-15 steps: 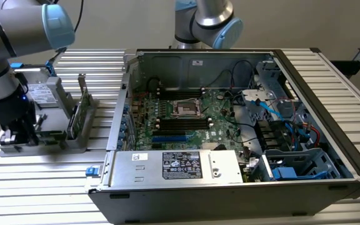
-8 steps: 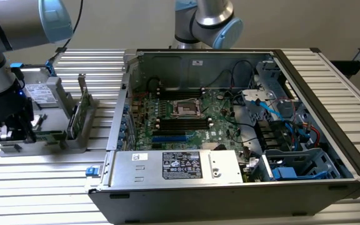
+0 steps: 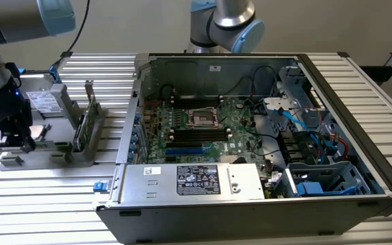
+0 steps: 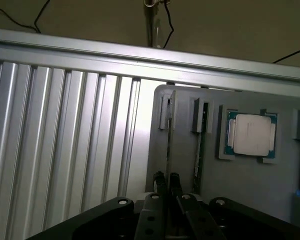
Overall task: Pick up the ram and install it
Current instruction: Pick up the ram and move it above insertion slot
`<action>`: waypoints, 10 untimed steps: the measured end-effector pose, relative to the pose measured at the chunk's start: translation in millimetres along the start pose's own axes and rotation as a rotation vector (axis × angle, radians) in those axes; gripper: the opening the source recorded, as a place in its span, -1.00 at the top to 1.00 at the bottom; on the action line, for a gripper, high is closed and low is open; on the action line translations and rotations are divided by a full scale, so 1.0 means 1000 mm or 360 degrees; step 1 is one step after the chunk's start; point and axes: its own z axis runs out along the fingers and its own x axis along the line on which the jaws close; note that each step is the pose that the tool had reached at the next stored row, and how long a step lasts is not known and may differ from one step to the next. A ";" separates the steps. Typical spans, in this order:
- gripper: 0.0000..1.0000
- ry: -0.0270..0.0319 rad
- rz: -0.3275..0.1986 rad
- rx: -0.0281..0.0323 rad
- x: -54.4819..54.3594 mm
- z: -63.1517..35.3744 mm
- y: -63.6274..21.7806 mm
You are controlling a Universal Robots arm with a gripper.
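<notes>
Wrist view is showing you the black gripper [image 4: 167,179] sitting low over the pale grey moulded holder tray [image 4: 250,195]. It is clamped on a ram stick. It is in line with a narrow slot [image 4: 167,135] where just a thin dark edge of that stick is running away from it. Just beside it, in the neighbouring slot, another long, slim green ram stick [image 4: 199,145] is standing on edge. Past that, the square silver processor chip [image 4: 251,134] is lying flat in its own pocket.

Exterior view is placing the gripper at the tray's end on the exterior view's left, well apart from the open dark computer case [image 3: 250,222] and its green motherboard [image 3: 213,120].

By my reading you are looking at the pick-up step — the stick is in the gripper, not in the machine. The next move is calling for you to be keeping your grip on the ram and lifting straight, so the board is not tilting or scraping in its holder.
</notes>
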 end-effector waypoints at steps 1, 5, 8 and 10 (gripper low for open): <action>0.73 0.00001 0.0000 -0.00007 0.000 -0.0029 -0.0001; 0.73 -0.00008 0.0000 -0.00040 0.000 -0.0145 -0.0027; 0.73 -0.00018 0.0000 -0.00082 0.001 -0.0235 -0.0062; 0.73 -0.00029 0.0000 -0.00103 0.001 -0.0277 -0.0091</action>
